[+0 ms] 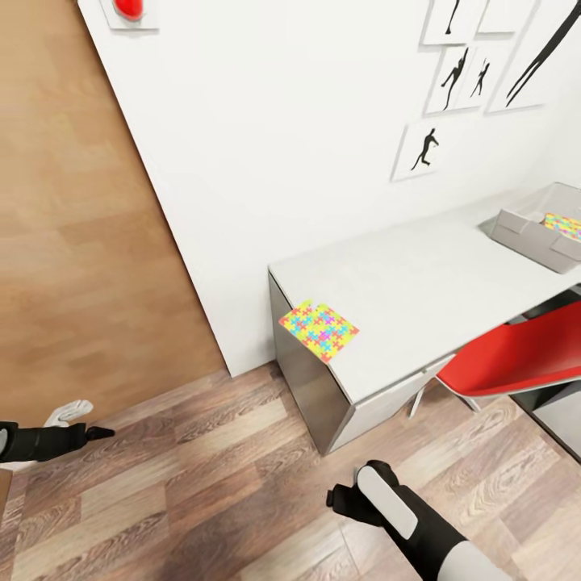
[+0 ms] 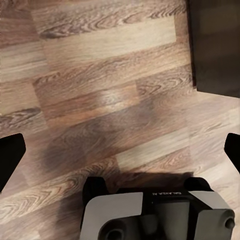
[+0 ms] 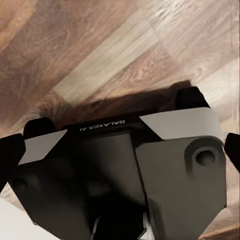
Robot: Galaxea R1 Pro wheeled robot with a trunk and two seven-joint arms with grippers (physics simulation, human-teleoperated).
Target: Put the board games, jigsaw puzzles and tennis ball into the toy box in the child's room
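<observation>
Our right gripper (image 1: 343,499) and left gripper (image 1: 103,433) hang low over the wood floor (image 1: 202,484); both are wide open and hold nothing. One jigsaw puzzle (image 1: 319,329) lies flat on the table (image 1: 420,298) corner, turned like a diamond. Another puzzle (image 1: 563,225) sits in the toy box (image 1: 528,238).

- The pale grey counter (image 1: 420,298) stands against the white wall.
- A jigsaw puzzle (image 1: 319,329) lies at its near corner, overhanging the edge.
- The grey toy box (image 1: 524,235) sits at the far end.
</observation>
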